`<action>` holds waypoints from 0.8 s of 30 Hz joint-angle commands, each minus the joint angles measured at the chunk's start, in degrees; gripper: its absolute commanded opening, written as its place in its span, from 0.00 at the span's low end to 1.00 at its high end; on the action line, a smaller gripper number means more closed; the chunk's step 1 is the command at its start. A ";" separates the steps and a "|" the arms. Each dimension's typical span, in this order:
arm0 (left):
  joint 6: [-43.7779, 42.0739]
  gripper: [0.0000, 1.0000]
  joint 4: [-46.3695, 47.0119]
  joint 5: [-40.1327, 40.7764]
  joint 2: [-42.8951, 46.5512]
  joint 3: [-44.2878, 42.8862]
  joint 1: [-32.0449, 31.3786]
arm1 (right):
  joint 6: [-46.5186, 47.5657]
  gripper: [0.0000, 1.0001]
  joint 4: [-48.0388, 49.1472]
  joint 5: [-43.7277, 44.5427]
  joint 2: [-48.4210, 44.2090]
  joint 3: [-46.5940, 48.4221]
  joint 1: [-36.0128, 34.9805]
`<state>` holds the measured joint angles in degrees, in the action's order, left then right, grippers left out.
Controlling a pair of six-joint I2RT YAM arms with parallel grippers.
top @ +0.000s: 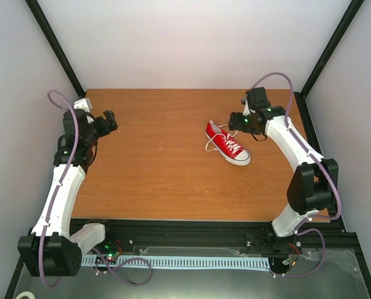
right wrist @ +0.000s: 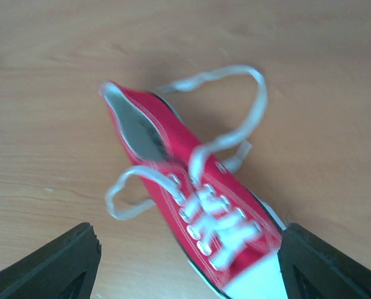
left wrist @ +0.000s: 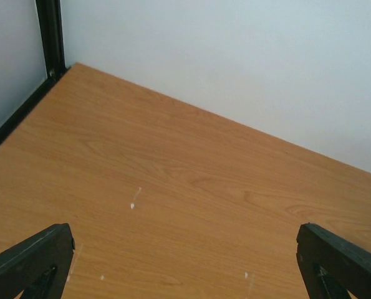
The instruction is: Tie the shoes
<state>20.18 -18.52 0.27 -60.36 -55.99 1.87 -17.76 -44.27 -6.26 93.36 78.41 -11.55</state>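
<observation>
A small red canvas sneaker point(top: 227, 144) with white laces, white sole and toe cap lies on the wooden table point(top: 154, 162), right of centre, toe toward the near right. In the right wrist view the shoe point(right wrist: 191, 199) is blurred, and its loose white laces point(right wrist: 235, 118) loop out to both sides, untied. My right gripper point(top: 237, 122) hovers well above the heel end, jaws wide open and empty. My left gripper point(top: 110, 120) is open and empty at the far left, over bare wood point(left wrist: 185, 199).
Grey walls with black frame posts point(top: 57, 50) enclose the table at back and sides. A black rail point(top: 191, 233) runs along the near edge between the arm bases. Small white marks point(left wrist: 133, 204) dot the wood under the left gripper.
</observation>
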 commanded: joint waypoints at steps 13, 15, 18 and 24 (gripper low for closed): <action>8.53 1.00 -21.41 -4.50 -1.32 -8.77 0.17 | -3.61 0.62 -9.80 12.44 32.47 36.59 -14.15; 8.02 1.00 -22.80 -4.81 -1.71 -9.23 0.18 | -5.33 0.60 -9.61 12.54 33.31 36.53 -14.26; 7.51 1.00 -24.27 -4.78 -2.25 -10.07 0.15 | -6.93 0.58 -8.92 12.73 34.87 36.77 -14.38; 7.17 1.00 -24.08 -5.40 -2.37 -9.34 0.20 | -8.38 0.44 -9.81 10.41 39.83 41.22 -14.38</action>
<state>27.53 -40.93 -3.73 -62.46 -63.48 1.87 -23.92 -52.99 4.89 129.75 115.96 -25.78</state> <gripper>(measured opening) 0.997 0.481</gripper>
